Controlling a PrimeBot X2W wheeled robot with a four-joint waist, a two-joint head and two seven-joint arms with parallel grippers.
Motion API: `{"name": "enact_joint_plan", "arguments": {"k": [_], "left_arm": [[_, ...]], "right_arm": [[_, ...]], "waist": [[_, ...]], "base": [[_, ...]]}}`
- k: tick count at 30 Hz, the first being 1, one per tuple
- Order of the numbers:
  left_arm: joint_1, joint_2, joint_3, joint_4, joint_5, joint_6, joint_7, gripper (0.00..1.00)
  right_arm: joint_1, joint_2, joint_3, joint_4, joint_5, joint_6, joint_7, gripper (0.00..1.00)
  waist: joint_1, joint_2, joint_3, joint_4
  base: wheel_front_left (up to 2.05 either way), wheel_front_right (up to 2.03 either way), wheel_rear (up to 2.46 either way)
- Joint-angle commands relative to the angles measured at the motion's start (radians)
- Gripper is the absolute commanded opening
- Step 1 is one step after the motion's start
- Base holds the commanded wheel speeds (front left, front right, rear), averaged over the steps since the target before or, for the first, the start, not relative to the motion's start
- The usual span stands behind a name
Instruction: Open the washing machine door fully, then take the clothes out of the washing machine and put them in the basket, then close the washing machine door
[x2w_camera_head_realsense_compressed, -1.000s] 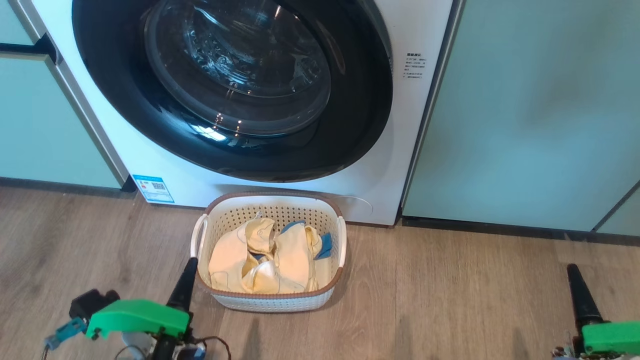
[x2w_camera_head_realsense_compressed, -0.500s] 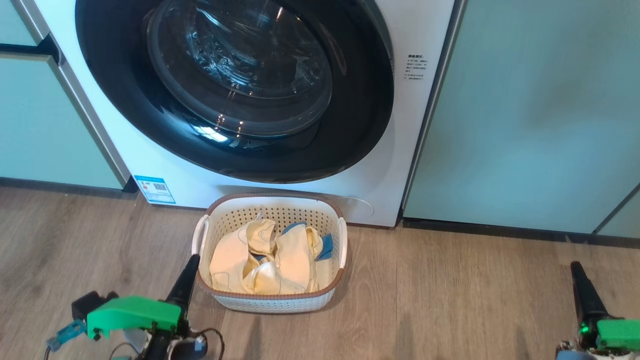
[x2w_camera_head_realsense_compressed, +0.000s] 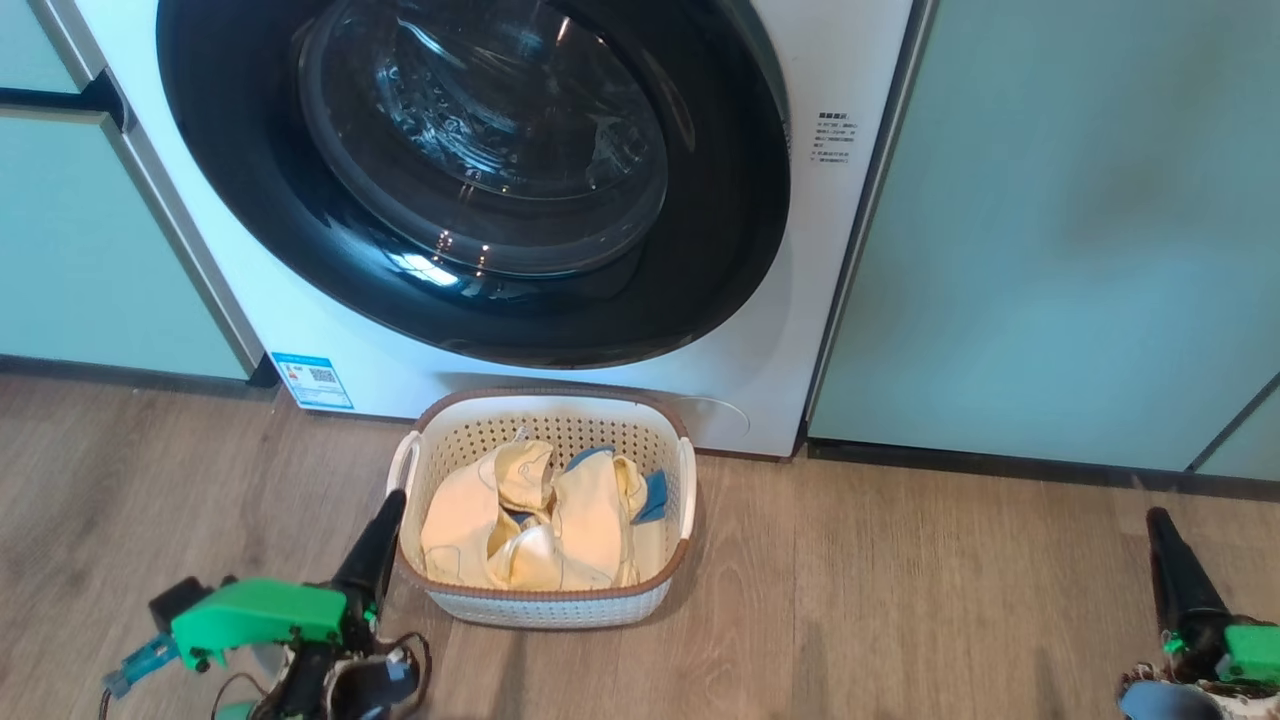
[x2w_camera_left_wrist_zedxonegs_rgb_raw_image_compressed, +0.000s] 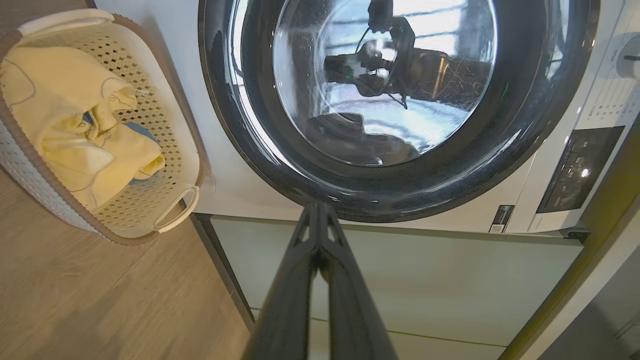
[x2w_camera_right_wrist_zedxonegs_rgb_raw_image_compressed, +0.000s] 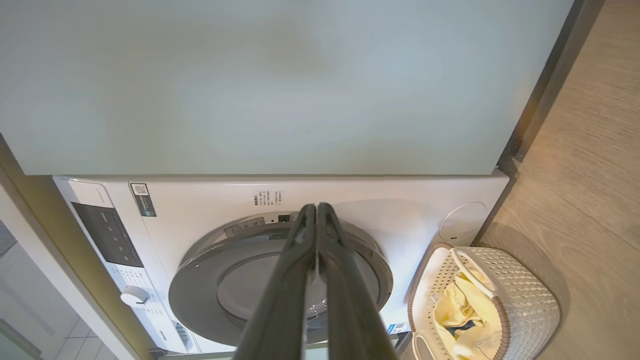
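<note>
The washing machine door, glossy black with a bulging glass window, lies shut, flush against the front of the white washing machine; whether anything lies behind the glass cannot be told; the basket stands on the wooden floor just in front of the machine, below the door's lower edge; the clothes, cream and pale-yellow with blue patches, lie heaped inside the basket, below its brown rim; a small blue sticker sits at the machine's lower left corner, and pale green cabinet panels flank the machine on both sides; the left gripper is low at the basket's near left corner, just beside the white side handle, jaws pressed together with nothing between them; in the left wrist view its two dark fingers meet at the tips and stand clear of the basket, pointing toward the door's rim; the right gripper hangs over the floor well to the right of the basket, in front of the green panel, jaws likewise closed tight and holding nothing; in the right wrist view its fingers come together only near the tips, with the door and the basket beyond them
</note>
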Motion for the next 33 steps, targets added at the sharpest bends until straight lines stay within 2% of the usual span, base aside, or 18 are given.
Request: {"name": "enact_joint_plan", "arguments": {"k": [1,7,33], "left_arm": [[-0.059,0.005,0.042,-0.029,-0.031,-0.008,0.009,0.00],[-0.067,0.004,0.047,-0.026,-0.091,-0.010,0.024,0.00],[-0.067,0.004,0.047,-0.026,-0.091,-0.010,0.024,0.00]], "right_arm": [[-0.065,-0.021,0.010,-0.028,0.031,-0.003,0.012,0.00],[-0.075,-0.021,0.004,-0.022,0.089,-0.003,0.028,0.00],[-0.076,-0.013,-0.007,-0.022,0.080,-0.003,0.037,0.00]], "waist": [[0.0000,0.0000,0.000,0.000],[0.0000,0.0000,-0.002,0.002],[0.0000,0.0000,-0.002,0.002]], "base": [[0.00,0.00,0.00],[0.00,0.00,0.00],[0.00,0.00,0.00]]}}
